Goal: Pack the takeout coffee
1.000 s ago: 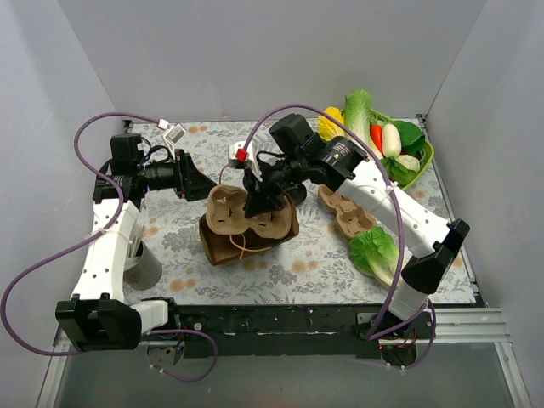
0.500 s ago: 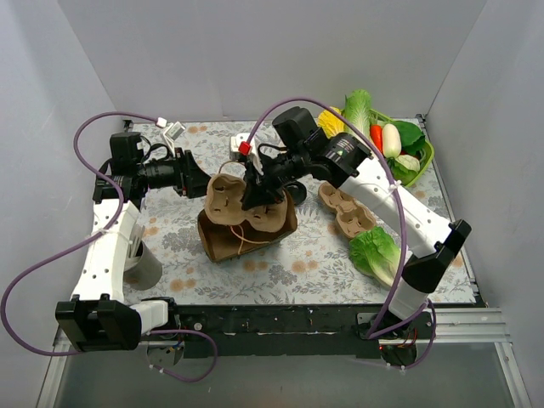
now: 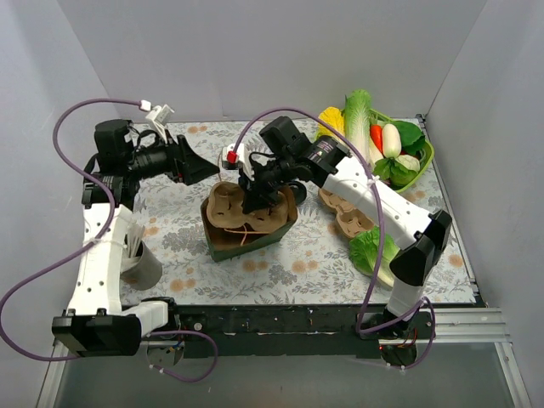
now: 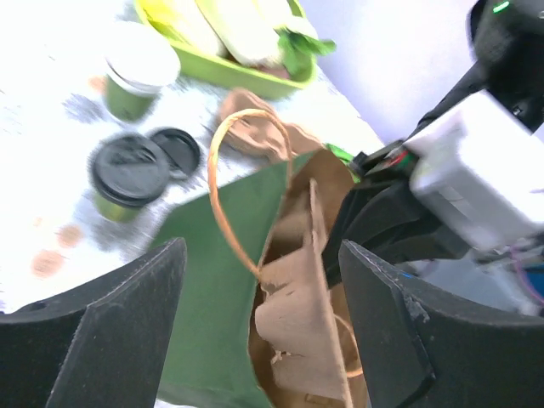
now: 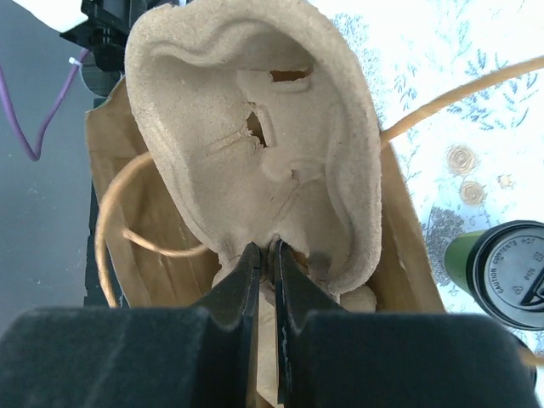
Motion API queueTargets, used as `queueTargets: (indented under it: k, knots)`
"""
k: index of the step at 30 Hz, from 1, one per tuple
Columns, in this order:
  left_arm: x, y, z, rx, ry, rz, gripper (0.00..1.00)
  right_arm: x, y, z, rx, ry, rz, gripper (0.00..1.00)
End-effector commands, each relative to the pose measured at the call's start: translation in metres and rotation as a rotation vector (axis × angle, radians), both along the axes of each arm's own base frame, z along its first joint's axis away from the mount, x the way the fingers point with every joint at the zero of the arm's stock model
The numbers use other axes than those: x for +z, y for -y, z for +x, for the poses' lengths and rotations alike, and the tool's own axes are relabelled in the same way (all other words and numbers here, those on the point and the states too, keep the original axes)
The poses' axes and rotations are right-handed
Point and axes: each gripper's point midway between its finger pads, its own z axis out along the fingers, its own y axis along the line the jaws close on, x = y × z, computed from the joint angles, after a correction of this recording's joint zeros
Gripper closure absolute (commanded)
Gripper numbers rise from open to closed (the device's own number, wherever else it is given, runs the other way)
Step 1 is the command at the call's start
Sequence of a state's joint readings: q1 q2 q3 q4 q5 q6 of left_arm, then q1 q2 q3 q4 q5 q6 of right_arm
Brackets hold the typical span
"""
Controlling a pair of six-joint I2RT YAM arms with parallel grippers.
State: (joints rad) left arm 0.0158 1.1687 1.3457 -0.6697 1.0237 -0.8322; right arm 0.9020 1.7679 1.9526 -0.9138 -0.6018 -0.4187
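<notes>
While the right end effector (image 5: 265,251) is clenched on the middle rib of the pulp cup tray (image 5: 255,127), which sits tilted in the open paper bag (image 5: 106,153), the left end effector (image 4: 263,246) hangs released at the bag's mouth. The takeout coffee (image 5: 510,274), black lid on, stands on the desk (image 5: 459,85) near the bag, with a loose black lid (image 4: 176,151) beside it.

Floral table (image 3: 280,265), paper bag (image 3: 251,242), spare pulp tray (image 3: 347,214), lettuce (image 3: 372,248), green basket (image 3: 425,161), grey cup (image 3: 143,270), lidded coffee cup (image 5: 503,274)
</notes>
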Motion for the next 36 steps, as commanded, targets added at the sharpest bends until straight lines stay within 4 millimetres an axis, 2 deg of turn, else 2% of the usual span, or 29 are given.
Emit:
queueTargets:
  k: [1, 2, 4, 5, 6, 7, 8, 9, 10, 11, 15, 19, 22, 26, 27, 28, 29, 30, 32, 34, 36]
  knots:
    - [0.081, -0.020, -0.021, 0.137, 0.407, 0.136, 0.28, -0.006, 0.007, 0.002, -0.012, -0.024, -0.039, 0.99]
    - [0.089, -0.020, -0.029, 0.131, 0.468, 0.160, 0.28, -0.010, 0.008, 0.003, -0.015, -0.034, -0.048, 0.99]
    - [0.093, -0.015, -0.051, 0.039, 0.526, 0.198, 0.28, -0.015, 0.010, 0.003, -0.020, -0.055, -0.065, 0.99]
    - [0.104, -0.014, -0.062, -0.025, 0.639, 0.255, 0.28, -0.016, 0.011, 0.005, -0.026, -0.061, -0.069, 0.99]
    - [0.089, -0.011, -0.077, -0.088, 0.585, 0.274, 0.28, -0.018, 0.011, 0.005, -0.028, -0.073, -0.073, 0.99]
    - [0.082, -0.010, -0.083, -0.136, 0.576, 0.289, 0.29, -0.014, 0.012, 0.007, -0.033, -0.074, -0.073, 0.99]
    - [0.081, -0.008, -0.086, -0.211, 0.648, 0.327, 0.30, -0.015, 0.011, 0.008, -0.029, -0.076, -0.079, 0.99]
    - [0.064, -0.008, -0.097, -0.252, 0.564, 0.323, 0.30, -0.014, 0.011, 0.009, -0.028, -0.073, -0.082, 0.99]
    - [0.059, -0.007, -0.101, -0.282, 0.563, 0.328, 0.31, -0.006, 0.011, 0.012, -0.035, -0.056, -0.075, 0.99]
    - [0.056, -0.005, -0.103, -0.308, 0.555, 0.315, 0.32, -0.011, 0.012, 0.013, -0.043, -0.077, -0.097, 0.99]
    - [0.043, 0.001, -0.104, -0.367, 0.560, 0.263, 0.34, -0.005, 0.013, 0.006, -0.057, -0.163, -0.094, 0.99]
    - [0.035, 0.013, -0.108, -0.449, 0.529, 0.177, 0.35, 0.001, 0.012, 0.009, -0.092, -0.154, -0.076, 0.99]
    - [0.021, 0.016, -0.104, -0.470, 0.520, 0.183, 0.37, 0.002, 0.011, 0.011, -0.098, -0.147, -0.072, 0.99]
    - [0.016, 0.024, -0.084, -0.467, 0.565, 0.239, 0.38, -0.004, 0.011, 0.014, -0.107, -0.155, -0.086, 0.99]
    - [0.021, 0.029, -0.076, -0.468, 0.597, 0.248, 0.38, -0.007, 0.011, 0.016, -0.114, -0.158, -0.092, 0.99]
    - [0.023, 0.030, -0.061, -0.420, 0.526, 0.247, 0.39, -0.008, 0.011, 0.019, -0.127, -0.164, -0.092, 0.99]
    - [0.039, 0.033, -0.044, -0.380, 0.565, 0.239, 0.39, -0.011, 0.012, 0.022, -0.136, -0.170, -0.095, 0.99]
    - [0.047, 0.034, -0.033, -0.357, 0.561, 0.231, 0.40, -0.012, 0.012, 0.024, -0.143, -0.176, -0.095, 0.99]
    - [0.071, 0.040, -0.019, -0.347, 0.579, 0.202, 0.42, -0.015, 0.013, 0.031, -0.158, -0.182, -0.099, 0.99]
    - [0.079, 0.042, -0.019, -0.366, 0.618, 0.214, 0.43, -0.016, 0.015, 0.036, -0.169, -0.184, -0.101, 0.99]
    - [0.072, 0.035, -0.027, -0.415, 0.687, 0.311, 0.43, -0.021, 0.017, 0.038, -0.176, -0.205, -0.109, 0.99]
